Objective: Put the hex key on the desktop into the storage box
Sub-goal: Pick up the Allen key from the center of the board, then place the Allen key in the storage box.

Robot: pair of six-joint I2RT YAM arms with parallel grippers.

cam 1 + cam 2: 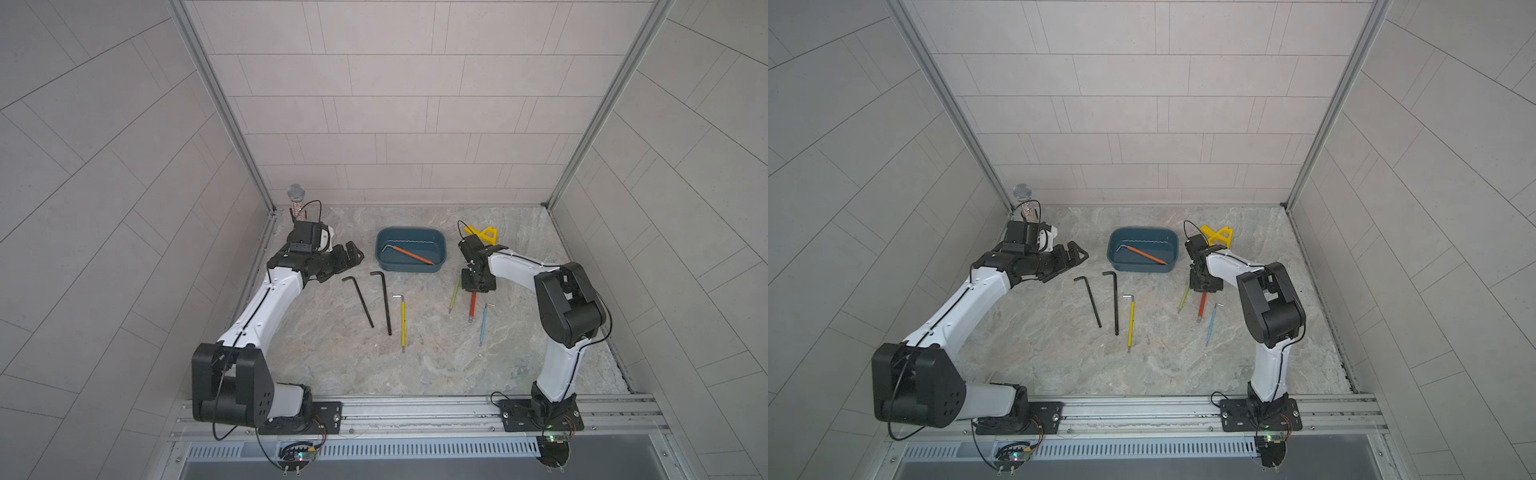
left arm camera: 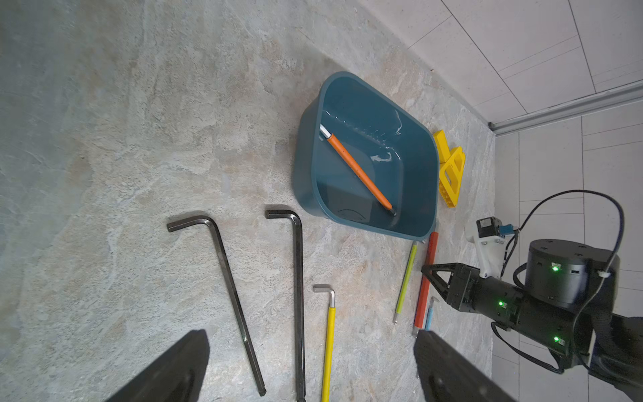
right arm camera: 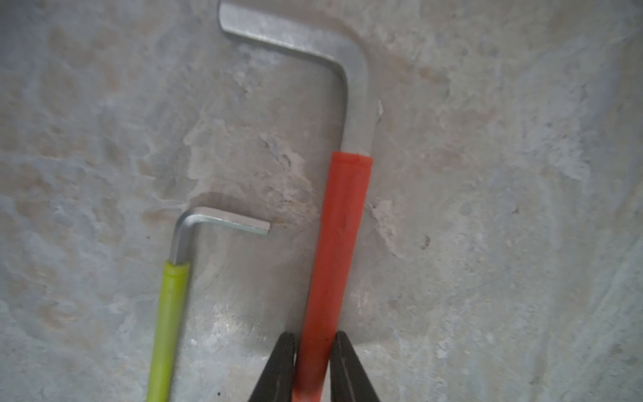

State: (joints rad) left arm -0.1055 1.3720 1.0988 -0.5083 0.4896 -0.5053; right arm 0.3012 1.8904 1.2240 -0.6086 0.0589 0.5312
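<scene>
Grey-beige marbled worktop (image 1: 457, 365), boxed in by pale tiled walls (image 1: 395, 104). Right claw (image 3: 313, 339) clenched on red hex key (image 3: 337, 243) on worktop, near-right of teal storage box (image 1: 409, 269). Left claw (image 1: 353, 255) released, spread wide at left. Orange hex key (image 1: 413, 255) inside box.

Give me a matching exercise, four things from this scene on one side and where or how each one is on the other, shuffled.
1 orange key
2 red key
3 yellow key
4 left gripper

A open, empty
B loose on the desktop
C in the box
D clamped in the right gripper

Pairs: 1-C, 2-D, 3-B, 4-A
</scene>
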